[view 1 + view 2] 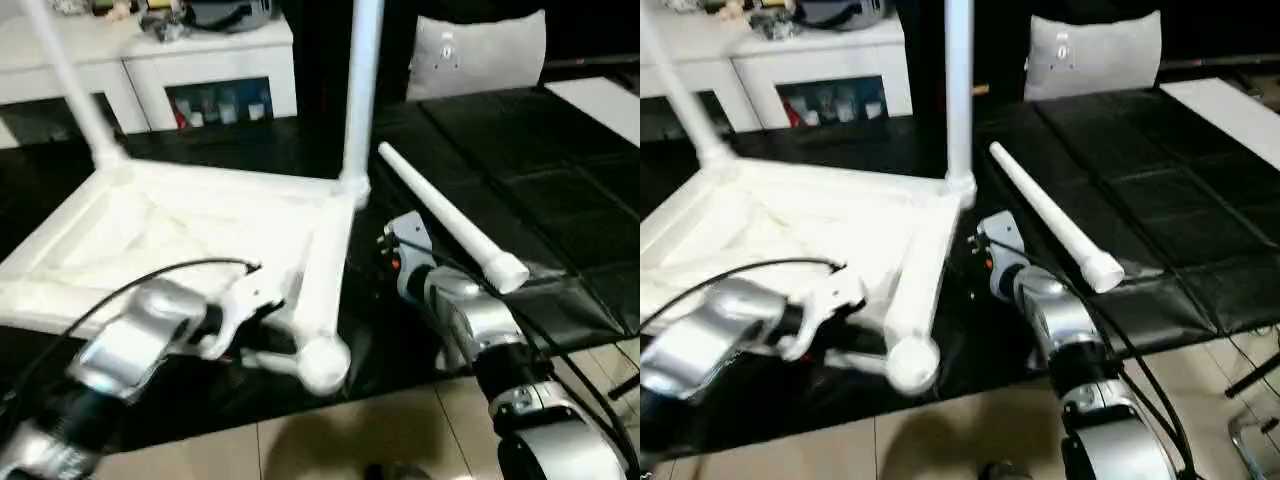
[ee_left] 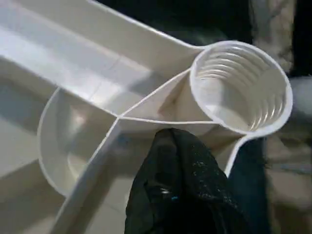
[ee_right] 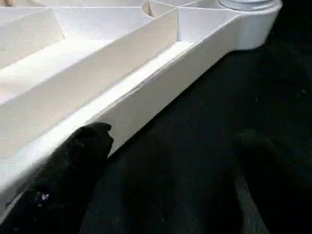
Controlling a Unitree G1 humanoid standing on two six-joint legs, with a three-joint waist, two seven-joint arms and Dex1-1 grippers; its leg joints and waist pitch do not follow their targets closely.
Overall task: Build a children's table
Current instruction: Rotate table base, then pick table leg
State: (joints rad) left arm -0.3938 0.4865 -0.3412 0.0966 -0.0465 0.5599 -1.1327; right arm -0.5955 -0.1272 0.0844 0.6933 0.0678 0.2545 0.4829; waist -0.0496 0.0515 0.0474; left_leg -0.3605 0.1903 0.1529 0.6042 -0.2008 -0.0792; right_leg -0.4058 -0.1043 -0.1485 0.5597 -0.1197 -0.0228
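The white plastic tabletop (image 1: 190,240) is shown upside down on black matting (image 1: 560,170), ribbed underside up; two tapered tubular legs (image 1: 360,90) stand in far sockets, a third (image 1: 450,220) lies alongside. The left claw (image 2: 180,190), pressed together, is seen beside the threaded round near socket (image 2: 241,87). The right claw (image 3: 165,161) is spread apart beside the smooth rim.

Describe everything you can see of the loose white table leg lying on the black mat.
The loose leg is a long, white, tapered tube of smooth plastic with a wider collar at its near end. It lies flat and slanted on the black mat, right of the upturned table top, unattached. Its far tip points toward the corner where an upright leg already stands. Nothing grips it.
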